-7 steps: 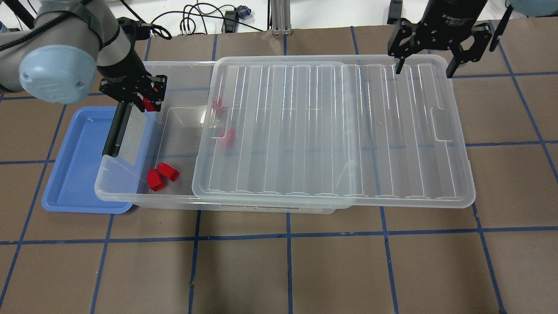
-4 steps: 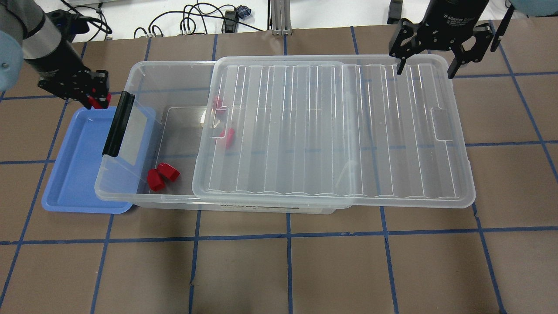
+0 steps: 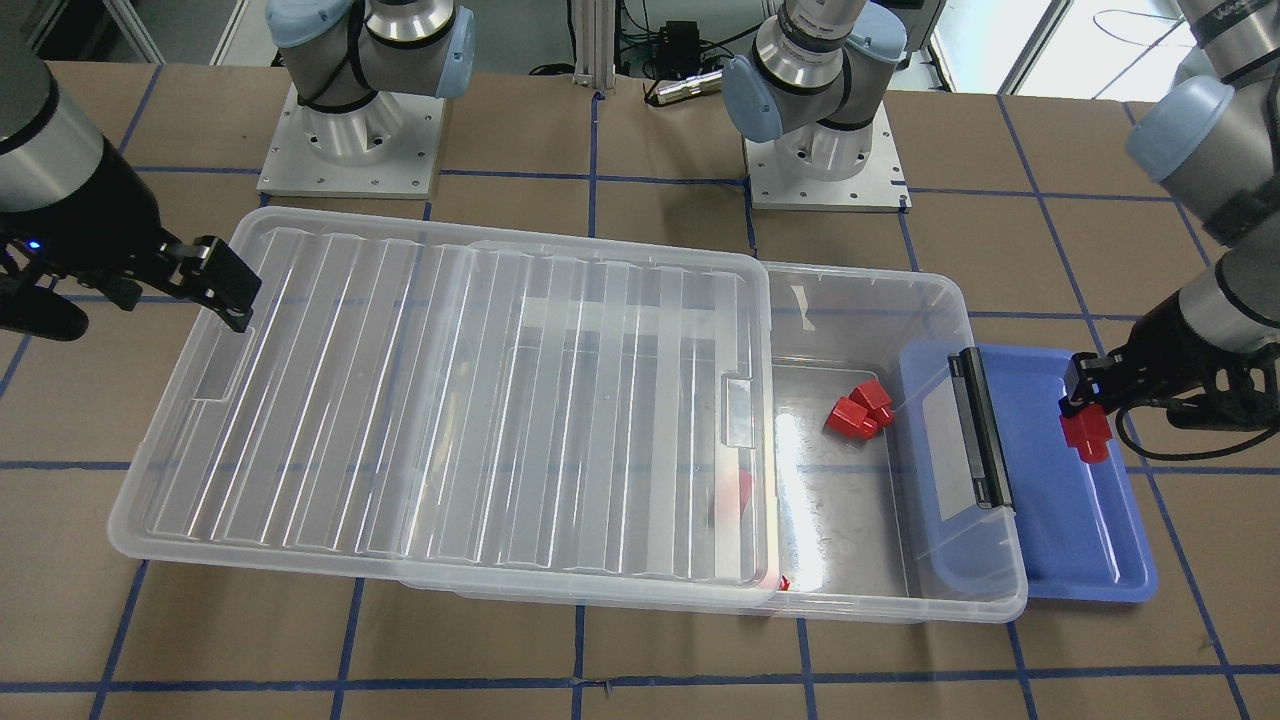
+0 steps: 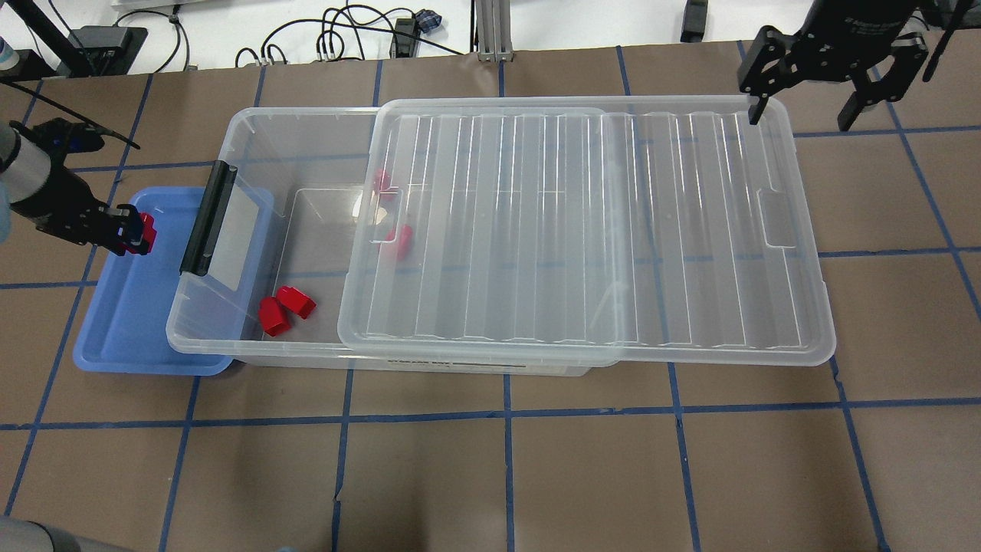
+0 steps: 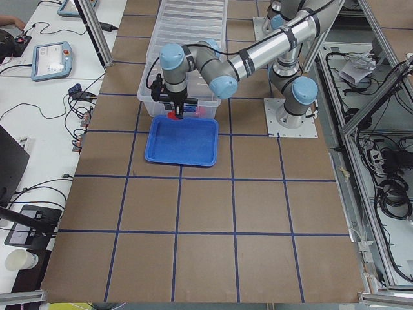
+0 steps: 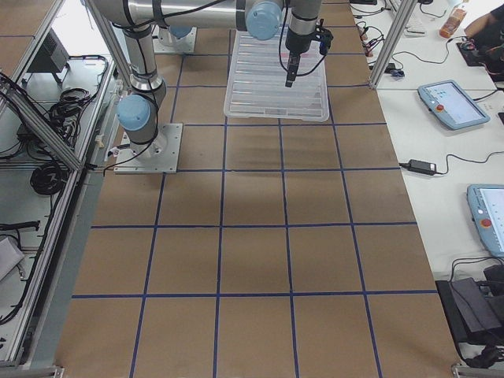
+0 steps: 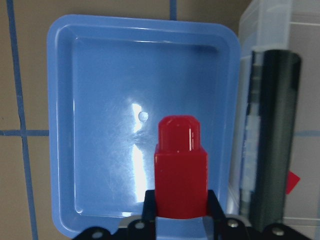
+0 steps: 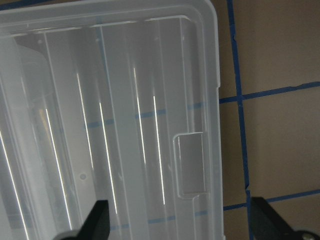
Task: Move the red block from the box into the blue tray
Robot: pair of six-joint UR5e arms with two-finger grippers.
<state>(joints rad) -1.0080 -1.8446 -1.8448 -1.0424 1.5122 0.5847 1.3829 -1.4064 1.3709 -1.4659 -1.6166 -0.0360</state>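
Two tools show. The left tool (image 4: 129, 234) is clamped narrowly on a small bright red stepped plastic block (image 7: 180, 165) over the twelve o'clock end of the shallow blue plastic tray (image 4: 123, 337). The right tool (image 4: 801, 123) is spread wide and holds nothing, above the one o'clock corner of the ribbed clear lid (image 4: 582, 230). The large clear plastic bin (image 4: 253, 130) holds two loose red blocks (image 4: 284, 310) at its seven o'clock corner.

bright, even light; glare on lid (image 3: 450, 400)
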